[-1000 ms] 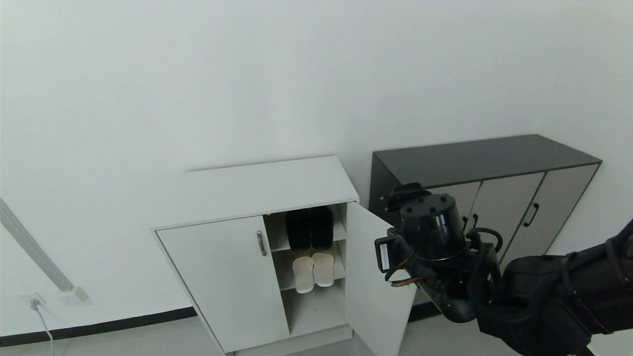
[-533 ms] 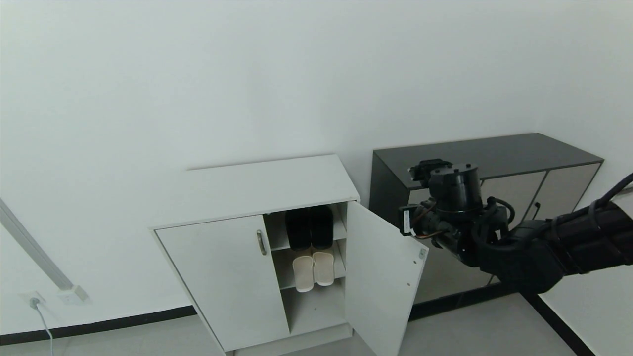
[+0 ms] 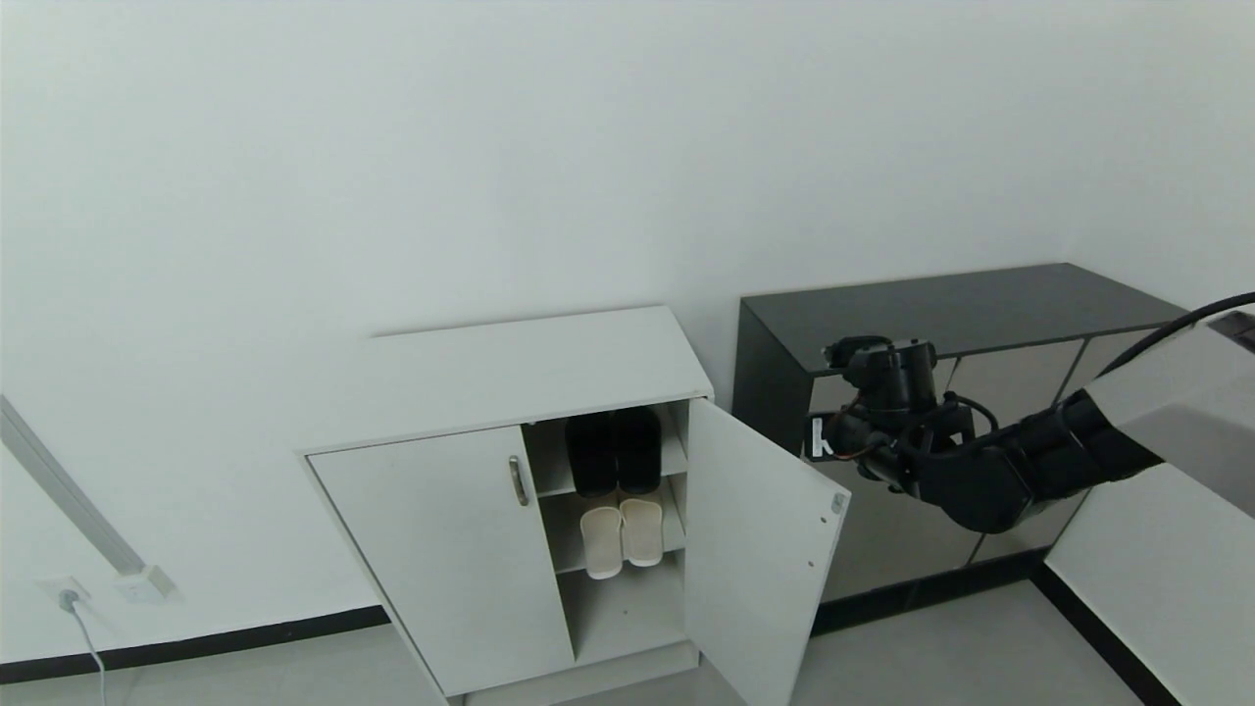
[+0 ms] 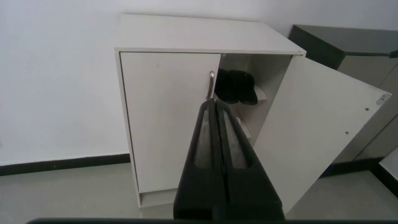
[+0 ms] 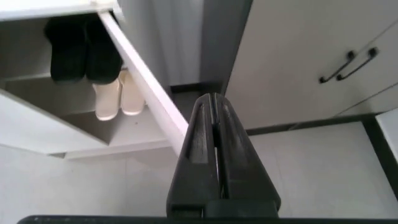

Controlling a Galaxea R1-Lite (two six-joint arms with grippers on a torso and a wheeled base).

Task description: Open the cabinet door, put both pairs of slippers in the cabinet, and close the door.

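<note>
A white cabinet stands with its right door swung open and its left door shut. Black slippers sit side by side on the top shelf. Cream slippers sit on the middle shelf below.

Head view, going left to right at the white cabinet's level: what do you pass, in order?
Wall socket → closed cabinet door → black slippers shelved directly above cream slippers → open cabinet door → right arm.

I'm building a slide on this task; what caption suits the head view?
Black slippers and white slippers shelved in the cabinet, its right door open, right arm alongside.
</note>
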